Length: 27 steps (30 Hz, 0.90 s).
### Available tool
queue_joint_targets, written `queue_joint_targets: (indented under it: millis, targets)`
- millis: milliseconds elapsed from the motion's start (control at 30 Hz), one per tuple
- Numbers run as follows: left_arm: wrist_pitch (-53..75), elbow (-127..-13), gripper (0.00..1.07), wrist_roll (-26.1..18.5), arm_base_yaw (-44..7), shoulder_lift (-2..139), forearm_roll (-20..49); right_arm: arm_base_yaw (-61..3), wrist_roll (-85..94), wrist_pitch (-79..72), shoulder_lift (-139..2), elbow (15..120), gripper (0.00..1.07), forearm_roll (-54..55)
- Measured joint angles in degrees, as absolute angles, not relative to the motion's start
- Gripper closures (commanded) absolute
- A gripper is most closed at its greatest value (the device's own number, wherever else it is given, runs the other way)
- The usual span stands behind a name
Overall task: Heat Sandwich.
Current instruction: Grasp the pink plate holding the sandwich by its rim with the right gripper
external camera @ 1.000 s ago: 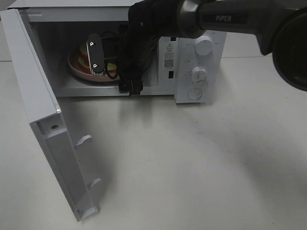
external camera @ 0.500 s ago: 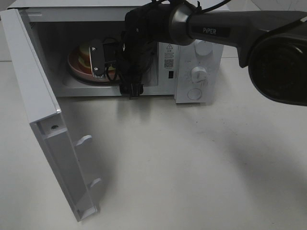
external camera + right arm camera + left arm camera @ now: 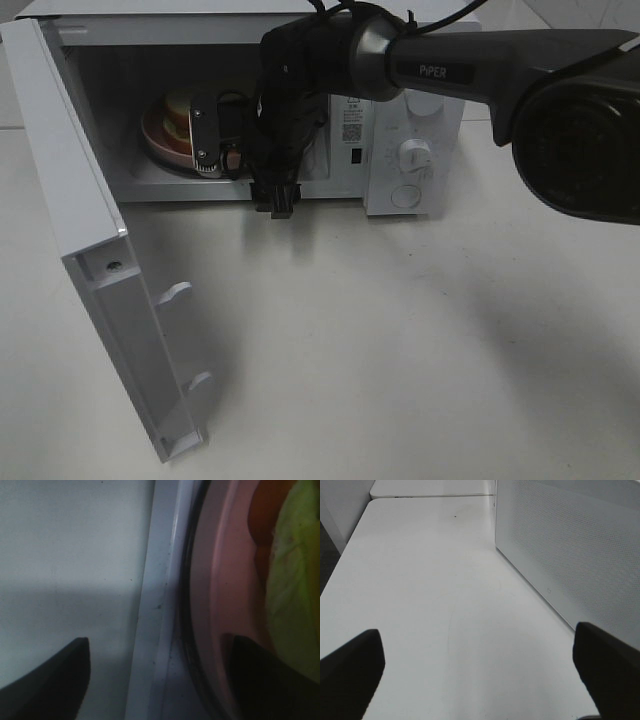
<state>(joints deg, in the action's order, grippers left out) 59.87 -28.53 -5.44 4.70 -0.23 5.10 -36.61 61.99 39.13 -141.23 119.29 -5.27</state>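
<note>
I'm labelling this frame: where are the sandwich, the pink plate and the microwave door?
sandwich (image 3: 178,112), exterior high view, on its visible bread.
pink plate (image 3: 158,146), exterior high view, on its near rim.
microwave door (image 3: 85,190), exterior high view, on its inner face.

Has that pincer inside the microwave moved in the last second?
Yes. The right pincer has backed slightly outward, toward the microwave front sill.

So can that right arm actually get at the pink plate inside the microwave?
Probably yes. The microwave door stands wide open, and the right tool is inside the cavity, fingers apart on either side of the rim of the pink plate, the sandwich just beyond. Nothing visible blocks it.
</note>
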Motion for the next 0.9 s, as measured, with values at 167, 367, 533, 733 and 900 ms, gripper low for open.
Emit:
queue_joint_targets:
  millis: [167, 367, 533, 733, 900]
  targets:
    - [59.9, -28.5, 0.10, -5.4, 4.7, -0.2, 5.1, -36.6, 62.0, 38.6, -141.2, 119.3, 0.82, -5.7]
    - [59.9, -28.5, 0.10, -5.4, 4.7, -0.2, 5.1, -36.6, 62.5, 37.8, -141.1, 119.9, 1.07, -6.4]
    - [59.9, -28.5, 0.10, -5.4, 4.7, -0.2, 5.1, -36.6, 64.5, 39.4, -141.0, 120.0, 1.07, -5.6]
    - [59.9, -28.5, 0.10, -5.4, 4.7, -0.2, 5.1, -36.6, 67.4, 40.6, -140.7, 120.0, 1.07, -4.0]
    - [59.9, -28.5, 0.10, -5.4, 4.7, -0.2, 5.1, -36.6, 68.0, 41.1, -140.4, 120.0, 1.07, -3.6]
